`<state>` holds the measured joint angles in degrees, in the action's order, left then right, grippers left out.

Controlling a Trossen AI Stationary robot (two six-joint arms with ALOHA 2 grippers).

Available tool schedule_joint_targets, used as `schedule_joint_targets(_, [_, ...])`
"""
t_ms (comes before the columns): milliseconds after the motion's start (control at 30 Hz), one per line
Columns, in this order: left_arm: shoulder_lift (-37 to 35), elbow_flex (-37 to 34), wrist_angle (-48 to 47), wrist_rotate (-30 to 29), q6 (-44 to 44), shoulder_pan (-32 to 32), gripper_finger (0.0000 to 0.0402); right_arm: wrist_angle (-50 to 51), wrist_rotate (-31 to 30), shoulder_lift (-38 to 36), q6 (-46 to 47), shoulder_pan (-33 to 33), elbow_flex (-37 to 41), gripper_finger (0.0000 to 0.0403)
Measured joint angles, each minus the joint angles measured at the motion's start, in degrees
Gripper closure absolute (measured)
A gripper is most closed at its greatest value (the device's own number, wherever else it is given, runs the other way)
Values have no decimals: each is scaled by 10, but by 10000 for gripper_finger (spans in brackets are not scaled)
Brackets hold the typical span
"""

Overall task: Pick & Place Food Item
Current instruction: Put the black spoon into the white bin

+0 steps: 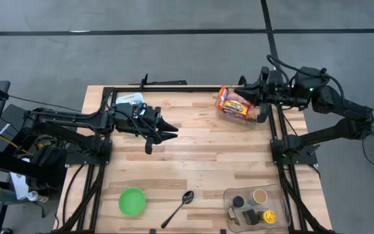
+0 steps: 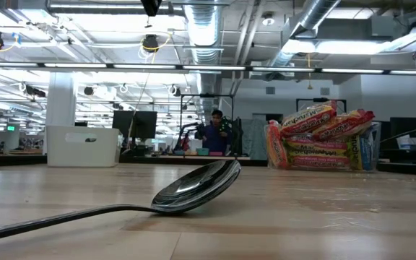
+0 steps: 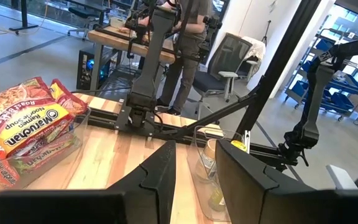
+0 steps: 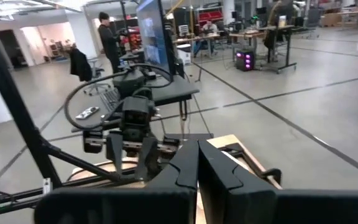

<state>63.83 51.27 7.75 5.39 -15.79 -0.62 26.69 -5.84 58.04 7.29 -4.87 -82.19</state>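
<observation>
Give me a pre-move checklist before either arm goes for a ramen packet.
1. Left gripper empty, jaws parted: ok.
2. Right gripper shut, holding nothing, beside the clear plastic bin of ramen packets: not ok for a grasp; open it first.
3. Packets reachable, stacked above the bin's rim: ok.
4. Bare wooden tabletop between the arms: ok.
5. Green round bowl empty: ok.
6. Black spoon lying next to the bowl, apart from it: ok.

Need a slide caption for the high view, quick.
Left gripper hovers empty over the table; right gripper moves shut near the ramen bin.
</observation>
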Motion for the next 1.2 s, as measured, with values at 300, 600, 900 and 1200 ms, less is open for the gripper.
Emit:
schedule_joint_targets(300, [0,0,0,0,0,0,293,59,-1,-33,2,-33,0,403])
schedule_joint_targets(600, [0,0,0,0,0,0,293,98,-2,-74,2,-60,0,403])
schedule_joint_targets(900, [0,0,0,0,0,0,293,143,-2,-126,3,-78,0,403])
schedule_joint_targets(1200, [0,0,0,0,0,0,293,161,-18,-162,4,-100,9,403])
